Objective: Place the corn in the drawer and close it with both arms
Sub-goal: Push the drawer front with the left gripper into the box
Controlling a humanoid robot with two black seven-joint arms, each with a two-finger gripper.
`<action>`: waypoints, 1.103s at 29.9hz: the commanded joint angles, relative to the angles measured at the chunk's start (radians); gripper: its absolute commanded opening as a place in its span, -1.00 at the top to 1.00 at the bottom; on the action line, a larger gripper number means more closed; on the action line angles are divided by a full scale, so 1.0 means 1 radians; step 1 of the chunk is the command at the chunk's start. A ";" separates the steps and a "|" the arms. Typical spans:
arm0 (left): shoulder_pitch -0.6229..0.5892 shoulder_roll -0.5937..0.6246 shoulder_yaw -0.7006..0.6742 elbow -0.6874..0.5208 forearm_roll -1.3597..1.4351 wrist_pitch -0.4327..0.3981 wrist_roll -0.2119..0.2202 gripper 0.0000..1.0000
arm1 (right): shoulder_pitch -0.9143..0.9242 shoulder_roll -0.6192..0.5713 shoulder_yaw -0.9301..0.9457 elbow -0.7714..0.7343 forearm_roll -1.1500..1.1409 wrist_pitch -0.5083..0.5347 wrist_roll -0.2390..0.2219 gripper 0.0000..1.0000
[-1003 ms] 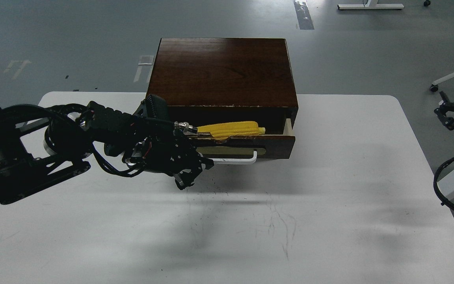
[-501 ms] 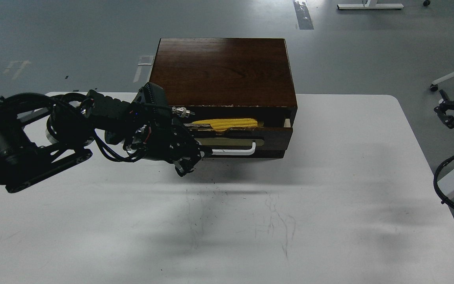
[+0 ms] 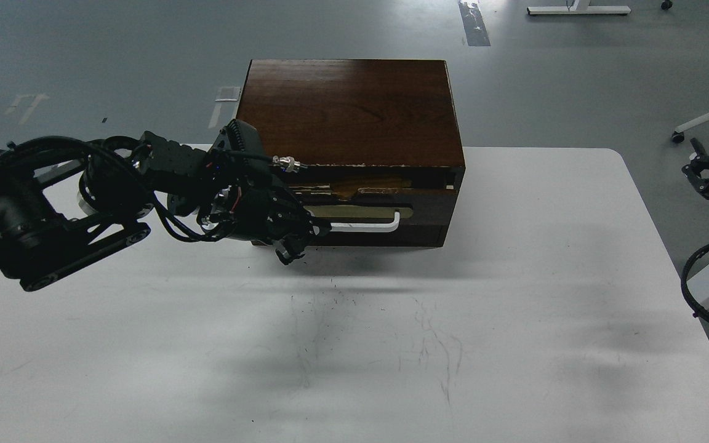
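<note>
**Drawer pushed nearly shut, corn now almost out of sight**

Since the earlier frames the drawer [image 3: 385, 212] had slid back into the cabinet [image 3: 347, 111] until its front stood almost level with the cabinet face, leaving only a thin gap under the top board. The left gripper [image 3: 296, 246] had travelled with it, moving away from the robot and ending up against the left end of the drawer front. The corn [image 3: 372, 184], which had lain bright yellow and plain to see along the open drawer, was reduced to a dim amber strip glimpsed through that gap, up and to the right of the jaws, inside the drawer.

The left gripper was a dark clawed clump of black metal, cables and one silver connector; its fingers merged into that mass, so I cannot tell whether the jaws stood apart or together. The white bar handle [image 3: 370, 225] ran off to the right from just beside the jaws, on a tan oval plate. Whether the claws touched it could not be made out.

The drawer front was dark brown glossy wood with a chipped, pale-flecked top edge. The cabinet top was the same reddish-brown veneer, smooth with visible grain. The table [image 3: 514, 344] was matte white with rounded corners, scuffed with fine dark scratches on the robot's side of the jaws.

The right gripper [image 3: 708, 175] hung far to the right, beyond the table edge, small and dark; its jaw state could not be told.
</note>
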 commanded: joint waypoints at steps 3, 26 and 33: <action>0.003 -0.019 0.003 0.021 0.000 0.000 0.000 1.00 | 0.004 -0.001 0.000 -0.004 -0.001 0.000 -0.001 -1.00; -0.014 -0.053 0.001 0.101 0.000 0.000 0.000 1.00 | 0.010 0.000 0.028 -0.004 0.001 0.000 0.004 -1.00; -0.023 -0.058 0.001 0.104 0.000 0.000 -0.001 1.00 | 0.007 -0.006 0.028 -0.004 0.001 0.000 0.004 -1.00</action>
